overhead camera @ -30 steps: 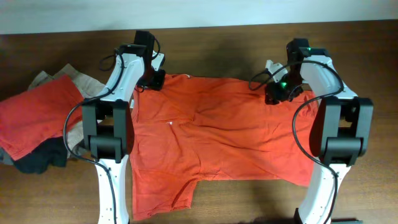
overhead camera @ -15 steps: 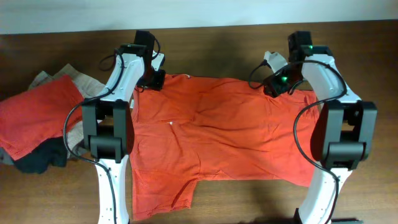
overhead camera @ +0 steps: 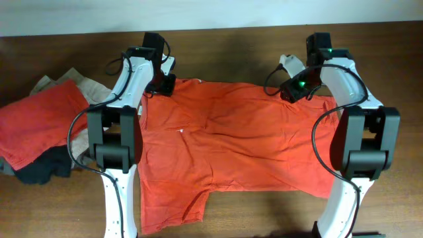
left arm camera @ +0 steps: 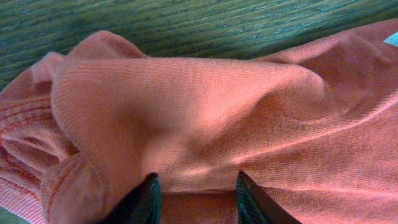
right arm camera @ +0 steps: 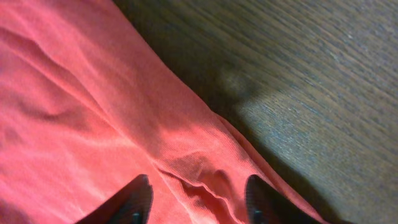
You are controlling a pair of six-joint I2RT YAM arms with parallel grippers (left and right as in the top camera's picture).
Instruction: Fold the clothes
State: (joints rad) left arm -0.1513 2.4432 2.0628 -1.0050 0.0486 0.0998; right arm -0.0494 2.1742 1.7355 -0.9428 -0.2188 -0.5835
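Observation:
An orange-red T-shirt [overhead camera: 225, 139] lies spread out on the wooden table [overhead camera: 231, 53], one sleeve hanging toward the front left. My left gripper [overhead camera: 162, 84] sits on the shirt's far left corner. In the left wrist view the cloth [left arm camera: 186, 106] bulges in a mound, and the fingers [left arm camera: 147, 200] stand apart, pressed into it, with fabric lying between them. My right gripper [overhead camera: 294, 89] is over the far right edge. There the fingers [right arm camera: 138, 200] stand apart, open, on either side of a wrinkle [right arm camera: 199, 180] by the hem.
At the table's left end lies a pile of clothes: a red shirt [overhead camera: 36, 122] on top, beige cloth [overhead camera: 73, 78] behind it and a dark garment [overhead camera: 39, 170] beneath. Bare wood [right arm camera: 311, 74] runs along the far side behind the spread shirt.
My right gripper has shifted a little toward the far edge of the table, still over the shirt's edge. The left gripper and the shirt have stayed put.

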